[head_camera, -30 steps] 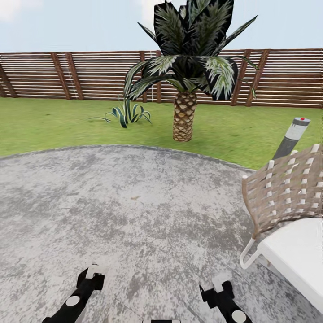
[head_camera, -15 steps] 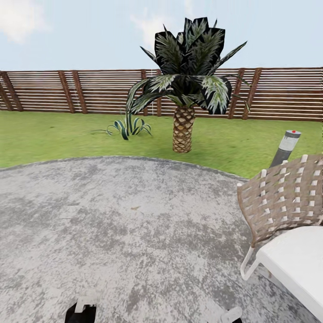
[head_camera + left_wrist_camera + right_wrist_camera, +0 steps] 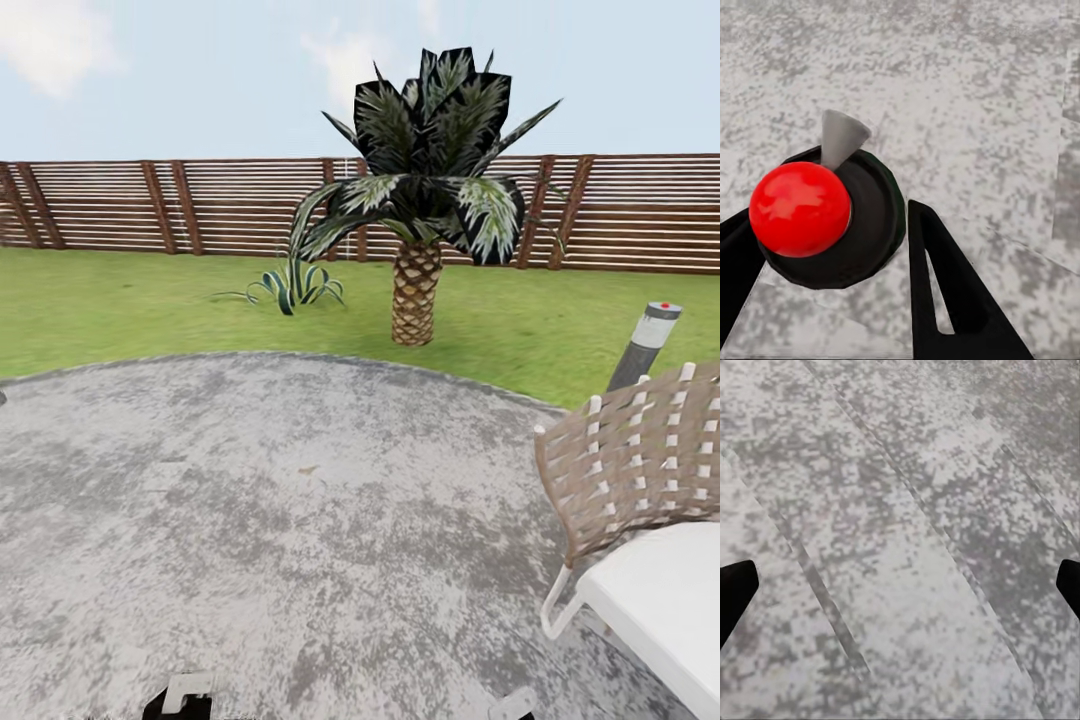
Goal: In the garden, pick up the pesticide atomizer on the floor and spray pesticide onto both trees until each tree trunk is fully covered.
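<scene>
The pesticide atomizer [image 3: 832,217], a round black body with a red ball top and a grey cone nozzle, sits between the black fingers [image 3: 937,300] of my left gripper [image 3: 825,225], which is shut on it above the grey paving. My right gripper [image 3: 902,583] is open wide, with bare paving between its fingers. In the head view the tips of the left gripper [image 3: 185,695] and right gripper [image 3: 515,705] peek in at the bottom edge. The garden lawn [image 3: 120,300] and its slatted brown fence [image 3: 110,205] lie ahead. The tall trees with grey-brown trunks are out of view.
I stand on a round grey paved patio [image 3: 300,520]. A short palm with a scaly trunk [image 3: 415,295] and a small spiky plant [image 3: 295,285] grow on the grass. A woven chair with a white cushion [image 3: 640,470] stands close on the right, with a grey lamp post [image 3: 645,350] behind it.
The head view has tilted upward, so the fence and sky show more and both arms have slipped to the bottom edge. Nothing in the scene itself has moved.
</scene>
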